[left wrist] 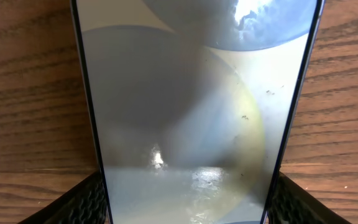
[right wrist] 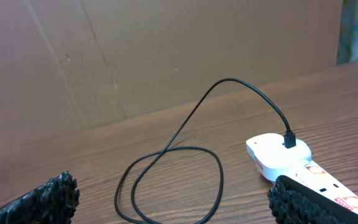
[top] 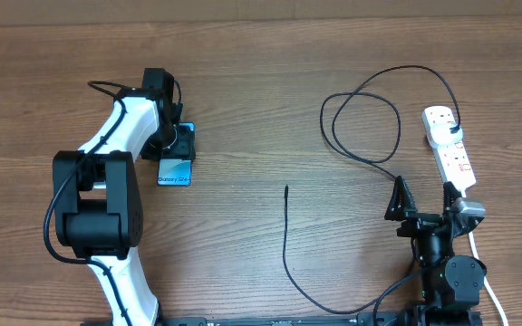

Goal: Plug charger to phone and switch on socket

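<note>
The phone lies flat on the wooden table at the left, its blue-white screen up. My left gripper sits over its far part. In the left wrist view the phone fills the frame and both fingers press against its long edges, so the gripper is shut on it. The black charger loops across the right half of the table. Its plug sits in the socket and its small tip lies free mid-table. My right gripper stands open just in front of the socket, holding nothing.
The socket's white cord runs down past the right arm's base. The charger's loop lies on the table ahead of the right gripper. A brown board wall stands behind the table.
</note>
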You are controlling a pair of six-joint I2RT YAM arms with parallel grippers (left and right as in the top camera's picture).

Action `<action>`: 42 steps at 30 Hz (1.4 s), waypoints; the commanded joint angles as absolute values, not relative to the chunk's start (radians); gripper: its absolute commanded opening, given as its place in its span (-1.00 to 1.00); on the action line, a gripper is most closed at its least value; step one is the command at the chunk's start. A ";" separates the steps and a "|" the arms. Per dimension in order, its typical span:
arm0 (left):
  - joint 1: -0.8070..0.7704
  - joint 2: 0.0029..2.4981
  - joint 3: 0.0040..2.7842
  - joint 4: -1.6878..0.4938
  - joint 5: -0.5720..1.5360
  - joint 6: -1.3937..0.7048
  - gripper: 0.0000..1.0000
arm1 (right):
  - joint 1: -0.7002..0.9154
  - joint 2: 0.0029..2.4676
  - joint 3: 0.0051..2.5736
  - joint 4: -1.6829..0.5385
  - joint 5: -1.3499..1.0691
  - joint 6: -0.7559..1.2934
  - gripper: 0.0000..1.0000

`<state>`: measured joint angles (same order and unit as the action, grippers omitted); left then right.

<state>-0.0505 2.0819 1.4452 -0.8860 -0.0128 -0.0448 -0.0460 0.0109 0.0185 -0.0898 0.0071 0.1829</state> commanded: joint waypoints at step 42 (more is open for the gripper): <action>-0.045 2.112 1.722 -1.086 0.061 -0.021 -0.92 | -0.050 0.003 0.008 -0.084 0.010 0.178 1.00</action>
<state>-0.0505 2.1120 1.6646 -1.0740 -0.0078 -0.0444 -0.0460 0.0109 0.0185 -0.0902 0.0071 0.1833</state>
